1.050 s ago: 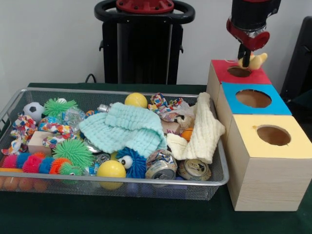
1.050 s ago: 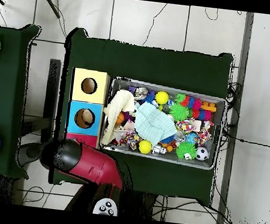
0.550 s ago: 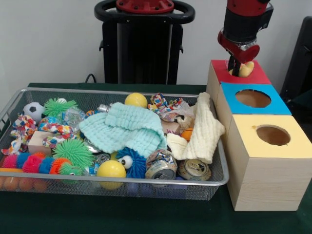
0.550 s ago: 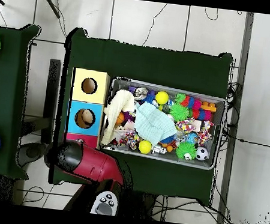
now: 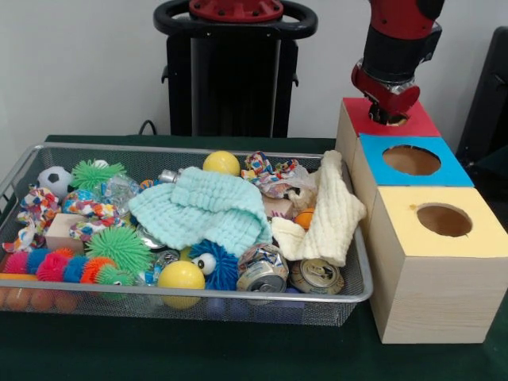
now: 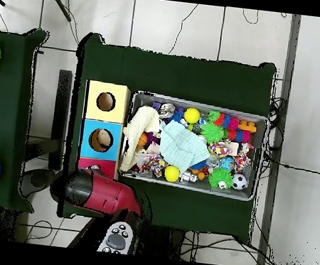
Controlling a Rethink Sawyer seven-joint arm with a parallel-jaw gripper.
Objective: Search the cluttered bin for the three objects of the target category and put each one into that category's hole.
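Gripper (image 5: 386, 113): lowered onto the red-topped box (image 5: 417, 123), its tip down in that box's hole; whether it is spread, closed or holding anything cannot be told from either view. In the overhead view the red arm (image 6: 95, 192) covers most of this box.

Boxes: three wooden boxes in a row beside the wire bin (image 5: 361, 290). Red top farthest from the camera, blue-topped box (image 5: 452, 171) in the middle, yellow-topped box (image 5: 484, 234) nearest. Each has one round hole in its lid. From above, a pale object (image 6: 102, 141) shows inside the blue box's hole.

Bin contents, front view, all well apart from the gripper:
- mint green cloth (image 5: 208, 208), spread across the middle
- cream knitted cloth (image 5: 333, 210), draped at the end nearest the boxes, its upper edge reaching the bin rim
- yellow ball (image 5: 221, 163) at the far wall; second yellow ball (image 5: 181, 277) at the near wall
- blue furry toy with googly eyes (image 5: 214, 266), just beside the near ball
- two crushed drink cans (image 5: 262, 272), (image 5: 316, 275), side by side at the near wall
- small soccer ball (image 5: 54, 180) in the far corner
- green spiky balls (image 5: 97, 173), (image 5: 119, 248)
- multicoloured fuzzy caterpillar (image 5: 63, 267) along the near wall
- knotted patterned rope toys (image 5: 270, 171), (image 5: 36, 213)
- small wooden block (image 5: 65, 232)
- orange ball (image 5: 304, 217), partly tucked under the cream cloth

Surface: dark green table (image 5: 238, 349)
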